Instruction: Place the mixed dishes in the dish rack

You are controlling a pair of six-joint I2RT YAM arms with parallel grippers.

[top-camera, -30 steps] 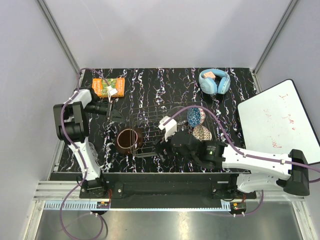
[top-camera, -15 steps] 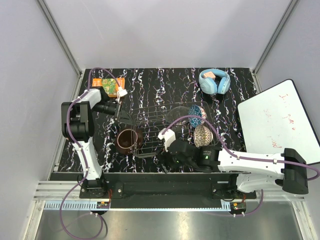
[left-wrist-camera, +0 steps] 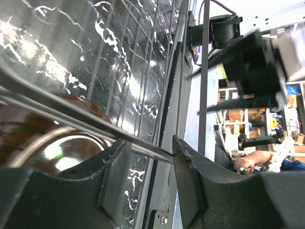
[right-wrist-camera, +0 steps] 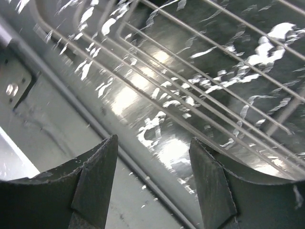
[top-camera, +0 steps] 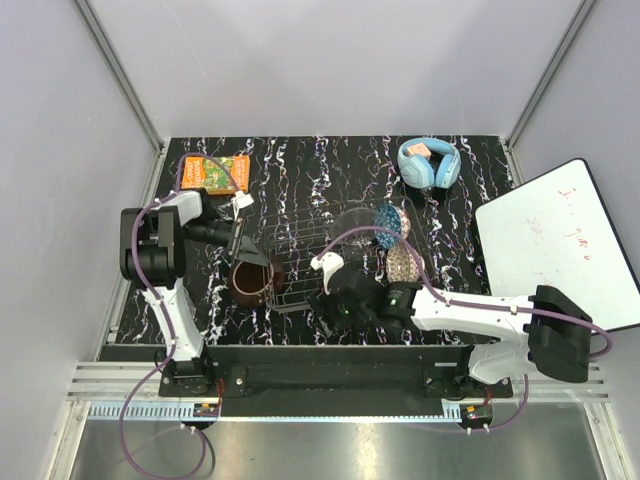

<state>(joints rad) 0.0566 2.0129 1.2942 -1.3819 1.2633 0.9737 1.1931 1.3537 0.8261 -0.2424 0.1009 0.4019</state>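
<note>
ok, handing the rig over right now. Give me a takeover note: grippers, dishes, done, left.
Left gripper: open at the left end of the dish rack, with a rack wire crossing between its fingers. The glossy red plate is right beside it.
Right gripper: open, empty, low by the rack's near edge.
Dishes: plate at the rack's left end. The blue patterned bowl and beige patterned bowl stand on edge at its right end. The clear glass bowl is faintly visible beside them.
Done: the bowls look loaded; the plate's seating is unclear.
Left: stemmed glass and pink cup, neither made out here.
</note>
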